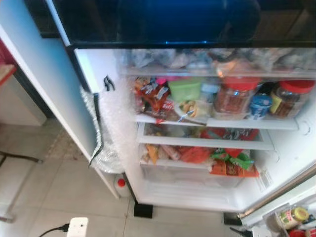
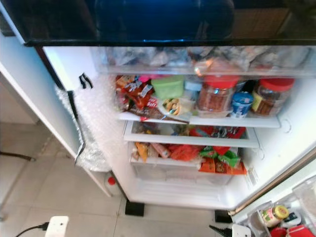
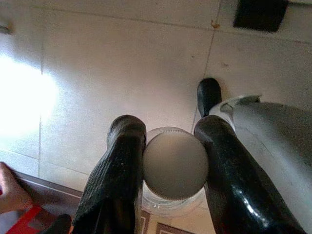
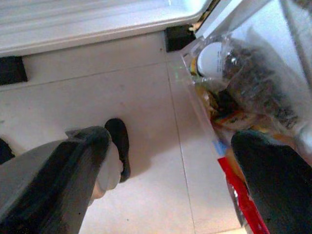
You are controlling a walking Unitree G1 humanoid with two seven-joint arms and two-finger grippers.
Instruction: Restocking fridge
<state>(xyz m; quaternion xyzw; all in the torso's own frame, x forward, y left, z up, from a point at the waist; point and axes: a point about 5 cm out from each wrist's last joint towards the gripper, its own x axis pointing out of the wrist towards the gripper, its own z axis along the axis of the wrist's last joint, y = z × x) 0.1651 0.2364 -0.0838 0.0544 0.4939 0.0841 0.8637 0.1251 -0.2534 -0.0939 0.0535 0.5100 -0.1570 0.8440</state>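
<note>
My left gripper [image 3: 171,134] hangs over the tiled floor, shut on a clear jar [image 3: 168,202] with a round grey lid [image 3: 175,163] held between its two fingers. My right gripper [image 4: 170,146] is open and holds nothing, low beside the fridge door's shelf [image 4: 195,92]. Before me the fridge [image 1: 222,123] stands open. Its upper shelf carries two red-lidded jars [image 1: 236,94], a green tub [image 1: 185,89], a blue-lidded cup [image 1: 260,104] and snack packets [image 1: 153,96]. More packets [image 1: 197,154] crowd the lower shelves.
The door's shelf [image 1: 291,217] at the lower right holds small bottles and a bag of dark pieces [image 4: 258,83]. A red-capped bottle [image 1: 121,185] stands on the floor by the bubble-wrapped fridge side [image 1: 106,128]. A white part of my left arm shows near. A person's hand [image 3: 9,190] is close by.
</note>
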